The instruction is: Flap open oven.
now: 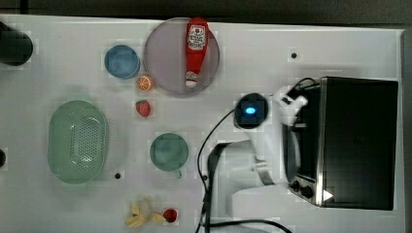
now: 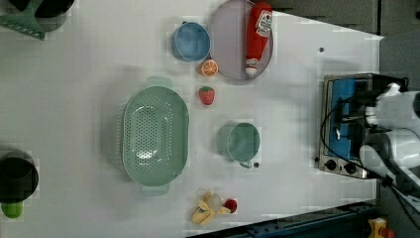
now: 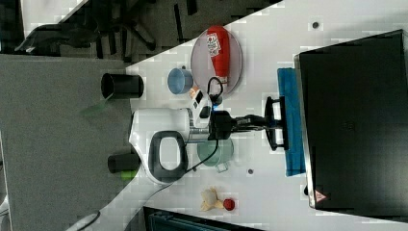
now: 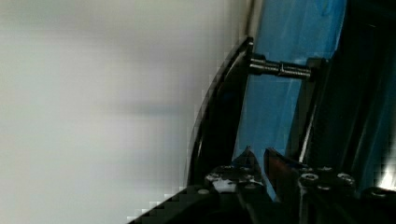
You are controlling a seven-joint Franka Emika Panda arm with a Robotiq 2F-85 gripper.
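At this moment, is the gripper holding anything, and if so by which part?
The gripper sits at the oven's dark bar handle, about midway along it, in front of the blue glass door. Its jaws stand narrow around the bar, but a firm clamp cannot be told.

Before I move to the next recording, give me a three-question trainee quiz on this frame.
1. True or false: the ketchup bottle lies on the grey plate.
2. In the right view, what is the pincer at?
A. the oven door handle
B. the green cup
C. the colander
3. What colour is the bowl beside the plate?

Key: 1 true; 2 A; 3 blue.
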